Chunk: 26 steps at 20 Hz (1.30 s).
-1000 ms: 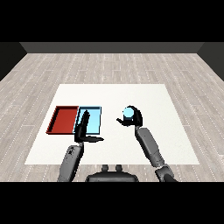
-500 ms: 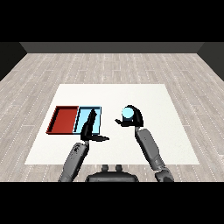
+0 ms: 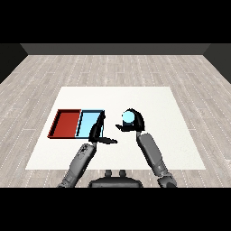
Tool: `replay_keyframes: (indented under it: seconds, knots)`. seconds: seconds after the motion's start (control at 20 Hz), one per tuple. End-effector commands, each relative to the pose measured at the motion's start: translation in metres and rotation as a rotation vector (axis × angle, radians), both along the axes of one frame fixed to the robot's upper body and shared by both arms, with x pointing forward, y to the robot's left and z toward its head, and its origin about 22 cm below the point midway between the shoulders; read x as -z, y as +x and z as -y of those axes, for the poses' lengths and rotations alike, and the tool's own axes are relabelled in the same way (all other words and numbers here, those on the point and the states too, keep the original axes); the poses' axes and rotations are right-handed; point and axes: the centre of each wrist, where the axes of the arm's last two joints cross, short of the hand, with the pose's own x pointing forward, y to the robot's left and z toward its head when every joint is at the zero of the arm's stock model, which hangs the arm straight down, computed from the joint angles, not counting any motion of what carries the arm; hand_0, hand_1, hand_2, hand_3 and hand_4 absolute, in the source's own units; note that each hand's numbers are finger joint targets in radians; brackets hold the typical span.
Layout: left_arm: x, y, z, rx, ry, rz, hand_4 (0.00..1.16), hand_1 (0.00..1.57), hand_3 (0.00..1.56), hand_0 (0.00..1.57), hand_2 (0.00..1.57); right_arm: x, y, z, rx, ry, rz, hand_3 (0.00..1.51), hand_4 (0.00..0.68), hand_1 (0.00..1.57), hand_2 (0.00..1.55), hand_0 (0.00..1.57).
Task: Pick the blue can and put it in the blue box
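Nearest me, my left hand (image 3: pixel 100 131) hangs at the near right corner of the shallow light blue tray (image 3: pixel 88 124), fingers straight and pointing away over its edge, thumb stuck out to the right, holding nothing. Just right of it, apart from the tray, my right hand (image 3: pixel 134 122) is curled round the small pale blue cylindrical can (image 3: pixel 128 118), fingers wrapping its far side, so only the round top shows. I judge the can light, stiff and smooth-walled, likely to slip if tilted, so I would keep my hold round its middle and keep it upright. My right forearm slopes up from the lower right, wrist bent inward. Beyond, the flat red tray (image 3: pixel 66 123) touches the blue one on the white table (image 3: pixel 153 99)
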Motion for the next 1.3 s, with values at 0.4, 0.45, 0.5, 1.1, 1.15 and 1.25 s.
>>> replay_keyframes:
  seconds: [0.4, 0.45, 0.5, 1.1, 1.15, 1.25]
  knots:
    - [0.012, -0.01, 0.039, 0.029, 0.022, -0.063, 0.0, 0.0, 0.0, 0.0, 0.0, -0.006, -0.01, -0.029, -0.06, 0.016, 0.011, 1.38, 0.557, 1.43, 1.46, 1.43]
    - [0.007, 0.002, 0.033, 0.014, -0.006, -0.081, 0.0, 0.0, 0.0, 0.0, 0.0, -0.007, 0.004, -0.023, -0.068, 0.028, -0.01, 1.38, 0.56, 1.44, 1.47, 1.44]
    - [0.029, -0.007, 0.031, 0.018, -0.003, -0.076, 0.0, 0.0, 0.0, 0.0, 0.0, -0.013, 0.0, -0.028, -0.069, 0.046, -0.011, 1.38, 0.557, 1.45, 1.47, 1.45]
    - [0.034, 0.01, 0.058, 0.024, 0.03, -0.114, 0.0, 0.0, 0.0, 0.0, 0.0, 0.002, -0.018, -0.051, -0.102, 0.035, 0.005, 1.38, 0.559, 1.43, 1.46, 1.43]
    - [0.017, 0.027, 0.04, 0.031, 0.005, -0.119, 0.0, 0.0, 0.0, 0.0, 0.0, 0.017, -0.012, -0.039, -0.106, 0.024, 0.024, 1.38, 0.559, 1.43, 1.46, 1.43]
    - [0.02, 0.009, 0.05, 0.046, 0.003, -0.113, 0.0, 0.0, 0.0, 0.0, 0.0, -0.008, -0.019, -0.047, -0.131, 0.043, 0.02, 1.36, 0.559, 1.42, 1.46, 1.42]
